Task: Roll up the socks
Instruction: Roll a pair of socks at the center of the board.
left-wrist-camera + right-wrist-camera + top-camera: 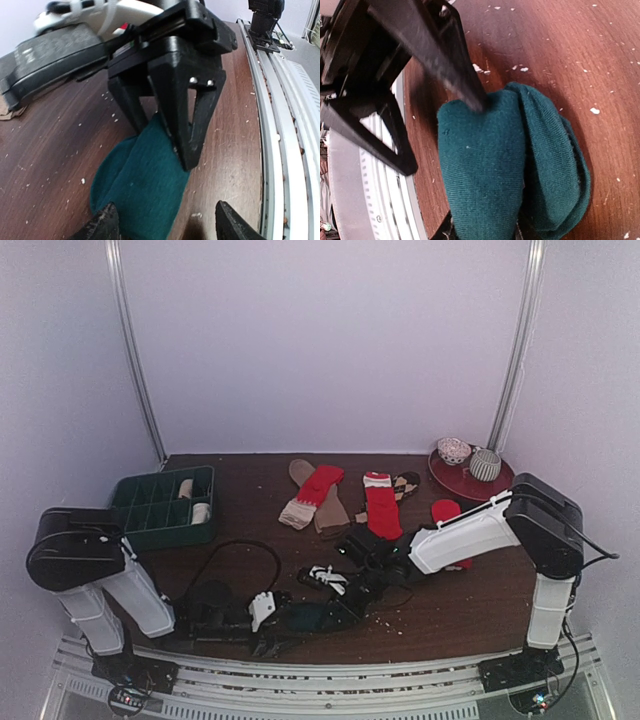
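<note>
Top external view, a dark wood-grain table flecked with pale crumbs: both arms meet at 6 o'clock over one teal sock, a soft knit strip doubled over on itself. In the left wrist view the left gripper has its black jaws spread wide, astride the sock's rounded end without closing on it. The right gripper is hard black plastic with a triangular braced finger. The sock's narrower end rises between its jaws, which stand only narrowly apart. One finger presses the fabric, but whether the cloth is truly pinched cannot be told.

Toward 12 o'clock lie two red socks with pale cuffs, one brown sock under the first of them, and a third red piece partly behind the right arm. At 9 o'clock a dark green tray of square compartments holds two pale rolled bundles. At 2 o'clock a round red plate carries two patterned bowls.
</note>
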Robot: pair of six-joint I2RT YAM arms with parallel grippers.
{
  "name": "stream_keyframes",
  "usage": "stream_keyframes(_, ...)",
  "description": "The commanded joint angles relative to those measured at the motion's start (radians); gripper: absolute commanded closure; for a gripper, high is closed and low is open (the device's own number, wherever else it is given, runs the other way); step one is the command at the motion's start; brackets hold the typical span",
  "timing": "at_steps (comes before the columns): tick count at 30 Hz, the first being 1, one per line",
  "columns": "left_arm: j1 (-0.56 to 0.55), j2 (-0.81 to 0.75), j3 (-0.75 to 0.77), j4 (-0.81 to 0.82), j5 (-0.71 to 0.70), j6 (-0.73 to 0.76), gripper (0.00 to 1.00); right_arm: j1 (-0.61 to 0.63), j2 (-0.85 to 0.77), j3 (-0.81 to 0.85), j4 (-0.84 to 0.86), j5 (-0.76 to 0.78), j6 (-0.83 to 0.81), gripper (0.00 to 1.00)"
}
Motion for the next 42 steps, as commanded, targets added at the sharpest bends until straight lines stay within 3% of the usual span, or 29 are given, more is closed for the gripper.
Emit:
stream_keyframes(1,0.003,-0.057,-0.014,-0.009,-0.064,0.008,0.34,0.009,0.090,-0.063,-0.187,0.038,-0.015,0.73)
stream_keyframes(14,0.003,0.082,0.046,-0.013,-0.036,0.019,0.37,0.006,0.102,-0.060,-0.198,0.032,-0.029,0.73)
stream_keyframes(25,0.004,0.085,0.061,-0.100,-0.016,-0.042,1.00,0.001,0.115,-0.046,-0.174,0.030,-0.025,0.68)
stream_keyframes(32,0.006,0.123,0.117,-0.315,-0.021,-0.184,1.00,-0.001,0.057,-0.040,-0.088,0.071,-0.018,0.63)
stream_keyframes(37,0.009,0.166,0.130,-0.415,-0.008,-0.272,1.00,-0.011,-0.188,-0.205,0.219,0.207,-0.035,0.50)
stream_keyframes(42,0.012,0.215,0.120,-0.426,0.017,-0.326,1.00,-0.004,-0.402,-0.353,0.420,0.342,-0.133,0.45)
